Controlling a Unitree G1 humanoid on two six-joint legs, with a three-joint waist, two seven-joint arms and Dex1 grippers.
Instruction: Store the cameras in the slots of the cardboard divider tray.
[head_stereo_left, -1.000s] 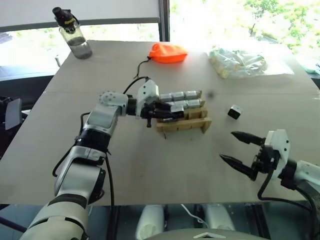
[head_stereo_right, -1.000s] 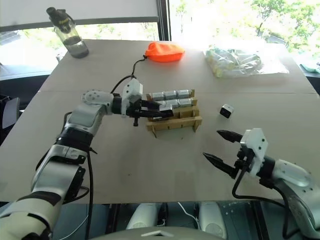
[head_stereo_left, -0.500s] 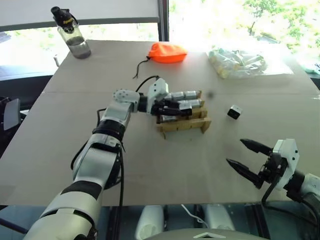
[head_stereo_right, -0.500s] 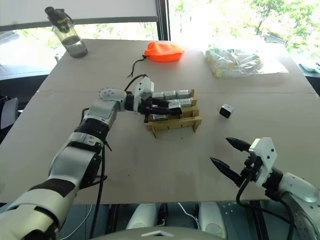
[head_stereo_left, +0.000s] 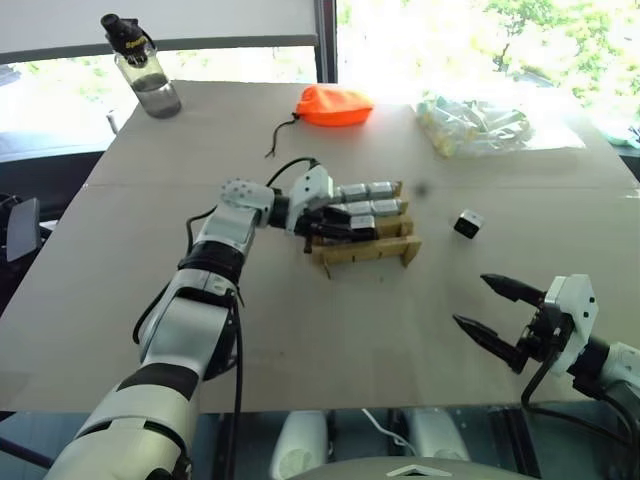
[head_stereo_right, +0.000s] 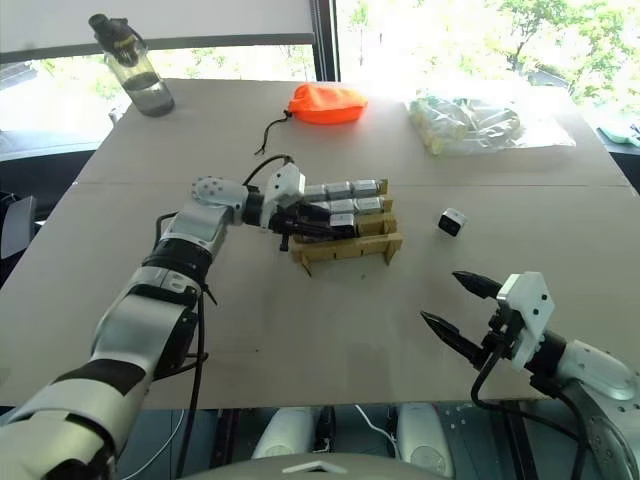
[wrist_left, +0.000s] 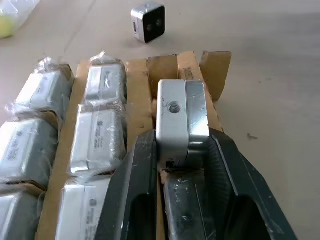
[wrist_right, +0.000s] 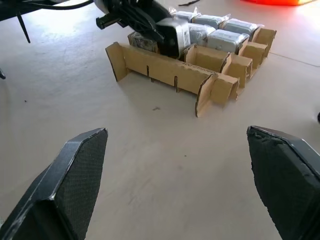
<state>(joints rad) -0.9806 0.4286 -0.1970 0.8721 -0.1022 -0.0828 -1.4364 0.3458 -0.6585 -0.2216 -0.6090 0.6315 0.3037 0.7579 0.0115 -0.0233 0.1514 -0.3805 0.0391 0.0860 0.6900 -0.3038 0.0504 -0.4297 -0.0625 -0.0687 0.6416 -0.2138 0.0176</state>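
The cardboard divider tray (head_stereo_left: 370, 250) sits mid-table. Several cameras (head_stereo_left: 366, 191) wrapped in clear film fill its back and middle slots. My left gripper (head_stereo_left: 345, 224) reaches in from the left and is shut on a bare silver camera (wrist_left: 180, 110), held just over the tray's near row (wrist_left: 215, 65). One loose camera (head_stereo_left: 469, 223), black lens face showing, lies on the table to the right of the tray and appears again in the left wrist view (wrist_left: 148, 22). Near the front right edge my right gripper (head_stereo_left: 472, 301) stands open and empty, pointing toward the tray (wrist_right: 175, 75).
A water bottle (head_stereo_left: 140, 65) stands at the back left. An orange pouch (head_stereo_left: 335, 105) with a black cord lies at the back centre. A clear bag of pale items (head_stereo_left: 475, 125) rests at the back right. The table's front edge runs just below my right gripper.
My left gripper has carried the silver camera a little to the right and lower, over the tray's near row. The right gripper has stayed open and has moved a little to the right and toward the front edge.
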